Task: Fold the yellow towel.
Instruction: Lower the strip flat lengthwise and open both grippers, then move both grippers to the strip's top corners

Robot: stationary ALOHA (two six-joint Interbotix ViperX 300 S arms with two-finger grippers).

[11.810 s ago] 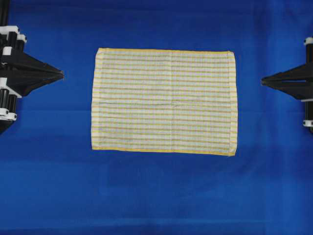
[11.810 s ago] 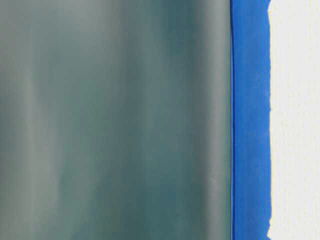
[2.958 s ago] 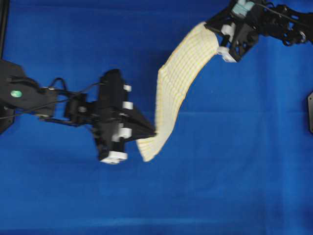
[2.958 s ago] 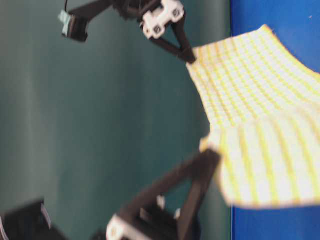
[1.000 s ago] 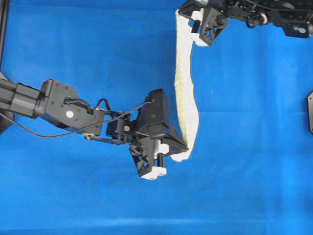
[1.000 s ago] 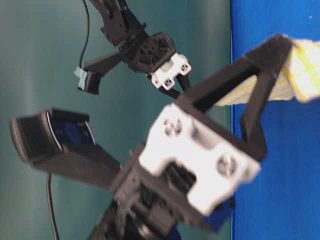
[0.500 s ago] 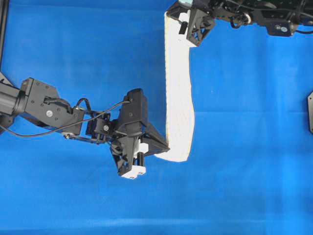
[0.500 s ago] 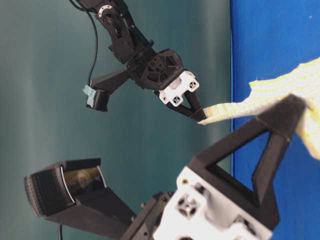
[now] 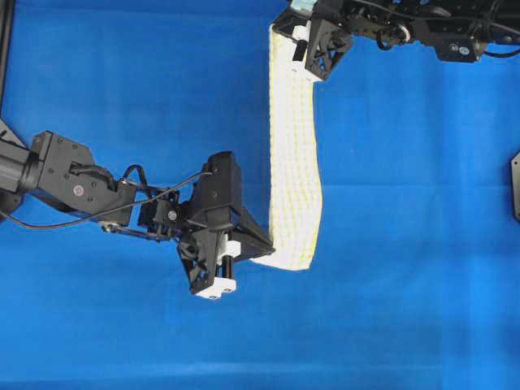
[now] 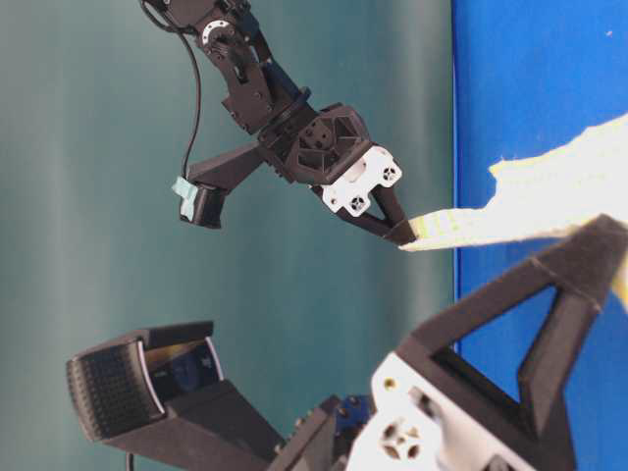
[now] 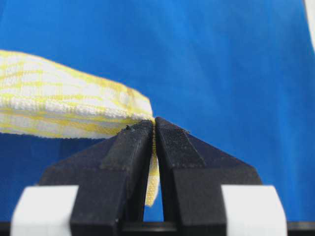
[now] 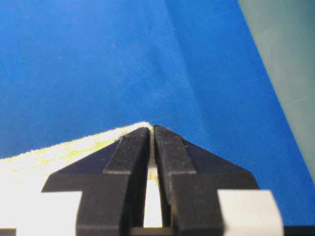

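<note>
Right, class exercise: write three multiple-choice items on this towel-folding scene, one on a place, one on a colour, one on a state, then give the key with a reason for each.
1. Where in the overhead view does the right gripper hold the yellow towel?
A. at the top edge
B. at the bottom edge
C. at the left edge

2. What colour is the table covering?
A. green
B. blue
C. grey

3. How do the jaws of the left gripper stand?
A. wide open, clear of the towel
B. shut on nothing
C. shut on the towel

Key:
1. A: the right gripper pinches the towel's upper end at the top of the overhead view.
2. B: plain blue cloth surrounds the towel in the overhead view.
3. C: the left wrist view shows towel cloth pinched between closed jaws.
</note>
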